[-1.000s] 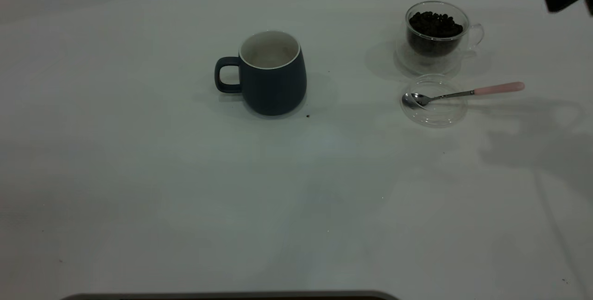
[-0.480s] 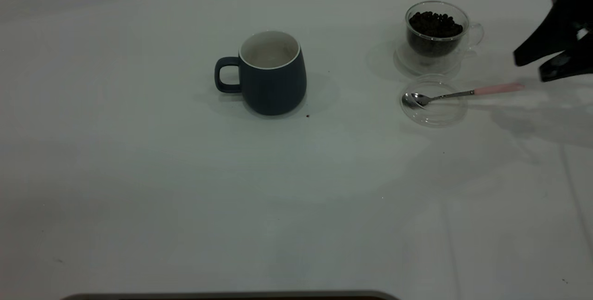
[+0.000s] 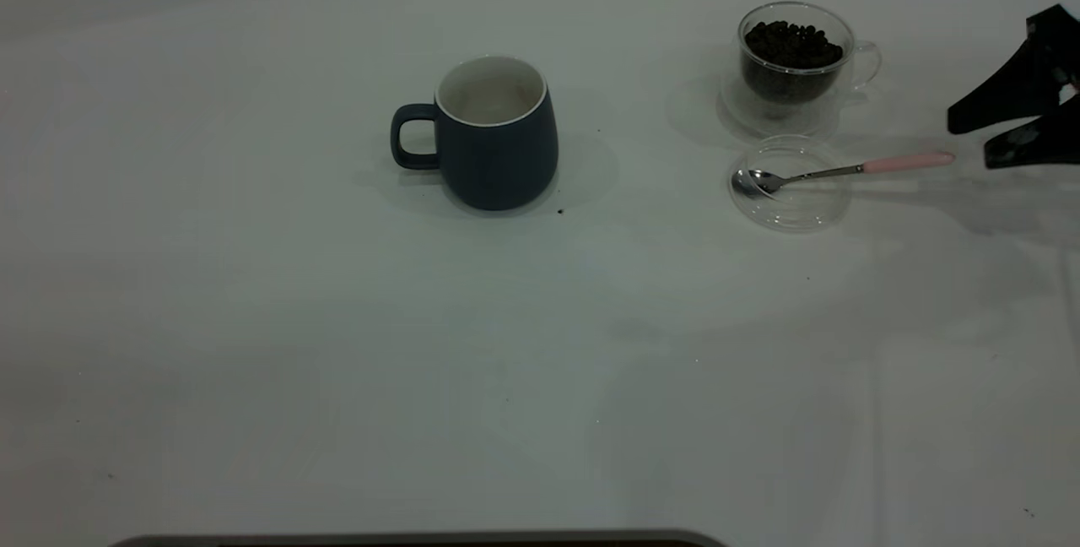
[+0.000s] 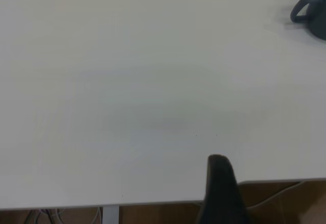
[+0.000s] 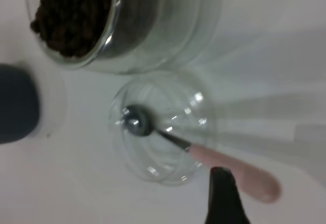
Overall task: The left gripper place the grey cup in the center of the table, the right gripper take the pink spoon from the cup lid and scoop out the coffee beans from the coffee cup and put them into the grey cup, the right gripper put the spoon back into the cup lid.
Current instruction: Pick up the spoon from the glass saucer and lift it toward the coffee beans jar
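While grey cup [image 3: 498, 133] is already sitting mid-table, I'm hovering right gripper [image 3: 970, 142] at table's right edge, fingers parted, empty, just off pink spoon [image 3: 844, 170] handle. Spoon resting on cup lid [image 3: 791, 208], coffee beans [image 3: 793, 42] untouched in coffee cup [image 3: 793, 66]. Pickup, scooping, return all pending. Counting one of each. Left gripper [image 4: 220, 193] parked off table edge, fingers: cannot tell

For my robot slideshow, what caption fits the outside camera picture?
Open right gripper nears the pink spoon on the cup lid; grey cup waits.
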`<action>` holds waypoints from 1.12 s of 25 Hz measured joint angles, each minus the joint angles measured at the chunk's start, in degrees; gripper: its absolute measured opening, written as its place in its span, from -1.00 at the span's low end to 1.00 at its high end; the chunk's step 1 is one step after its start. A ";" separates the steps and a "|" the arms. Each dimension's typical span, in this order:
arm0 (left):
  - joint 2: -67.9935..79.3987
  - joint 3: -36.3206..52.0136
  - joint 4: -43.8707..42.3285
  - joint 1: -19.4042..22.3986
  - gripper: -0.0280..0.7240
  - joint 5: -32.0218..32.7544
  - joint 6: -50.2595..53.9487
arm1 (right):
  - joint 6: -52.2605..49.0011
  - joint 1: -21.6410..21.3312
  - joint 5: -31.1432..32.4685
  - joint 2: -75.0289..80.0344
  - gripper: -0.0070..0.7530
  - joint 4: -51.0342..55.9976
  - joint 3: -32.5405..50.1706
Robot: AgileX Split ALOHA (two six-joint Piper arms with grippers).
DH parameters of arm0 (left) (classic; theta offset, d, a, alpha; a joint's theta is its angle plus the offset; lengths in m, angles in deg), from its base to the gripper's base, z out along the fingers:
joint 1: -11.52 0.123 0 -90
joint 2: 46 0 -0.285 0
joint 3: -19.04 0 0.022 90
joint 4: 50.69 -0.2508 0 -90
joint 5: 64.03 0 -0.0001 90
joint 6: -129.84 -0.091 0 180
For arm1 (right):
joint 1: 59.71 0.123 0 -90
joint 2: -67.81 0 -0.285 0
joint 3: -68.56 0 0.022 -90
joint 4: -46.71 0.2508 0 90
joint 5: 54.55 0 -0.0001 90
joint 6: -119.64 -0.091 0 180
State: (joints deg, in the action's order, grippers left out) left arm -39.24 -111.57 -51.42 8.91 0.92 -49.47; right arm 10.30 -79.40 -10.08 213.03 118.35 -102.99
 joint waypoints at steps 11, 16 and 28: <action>0.00 0.00 0.00 0.00 0.58 0.00 -0.05 | 6.27 0.00 7.06 6.27 0.39 9.51 -0.59; 0.00 0.00 0.00 0.00 0.58 0.00 -0.05 | 7.10 0.06 8.33 8.09 0.39 11.54 -0.59; 0.00 0.00 0.00 0.00 0.58 0.00 -0.05 | 8.32 1.02 8.72 8.80 0.34 13.13 -0.59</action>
State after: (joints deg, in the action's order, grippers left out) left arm -39.24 -111.57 -51.42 8.91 0.92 -49.52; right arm 18.63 -78.38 -1.36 221.83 131.48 -103.58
